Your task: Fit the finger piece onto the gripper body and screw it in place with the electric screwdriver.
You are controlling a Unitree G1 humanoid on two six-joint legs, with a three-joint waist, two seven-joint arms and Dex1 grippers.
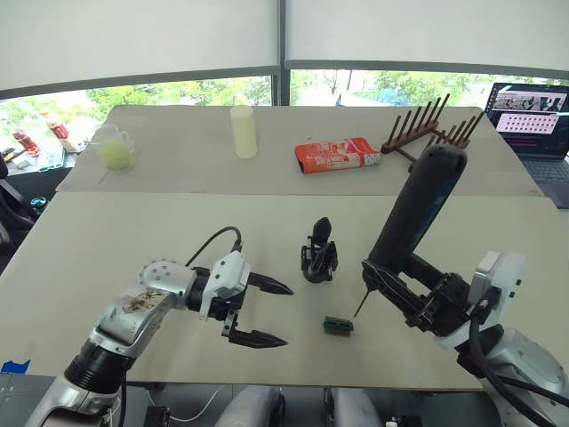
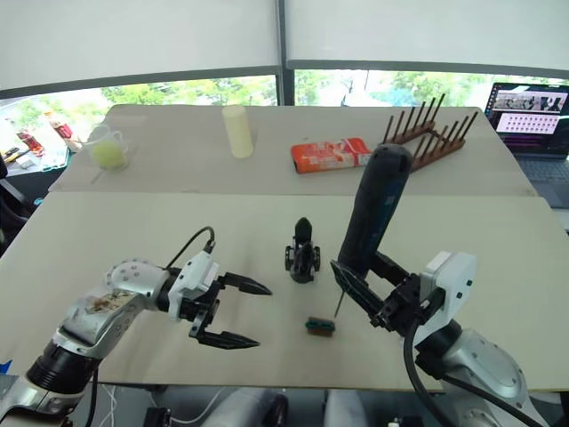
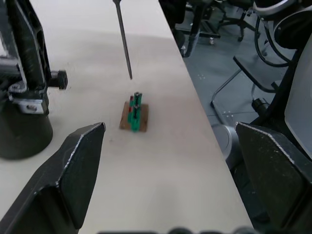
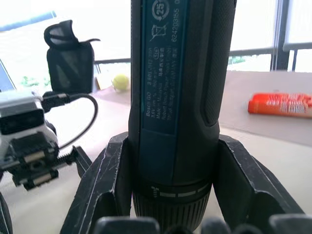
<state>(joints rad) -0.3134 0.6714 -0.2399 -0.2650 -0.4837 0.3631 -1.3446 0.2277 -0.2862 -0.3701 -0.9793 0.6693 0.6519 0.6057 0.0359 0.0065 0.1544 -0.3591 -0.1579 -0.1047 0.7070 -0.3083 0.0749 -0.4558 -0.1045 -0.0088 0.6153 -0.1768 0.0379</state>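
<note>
Right gripper (image 1: 418,298) holds the electric screwdriver (image 1: 416,209); left gripper (image 1: 267,311) empty, jaws wide.

The electric screwdriver is clamped low on its barrel, tilted, bit pointing down just above the tabletop (image 1: 133,240) near a small green-and-brown block (image 1: 337,326). The gripper body (image 1: 318,253) stands upright on the tabletop, between the two grippers, apart from both. Left gripper hovers beside it, nothing between its jaws. Finger piece: cannot tell where it lies.
</note>
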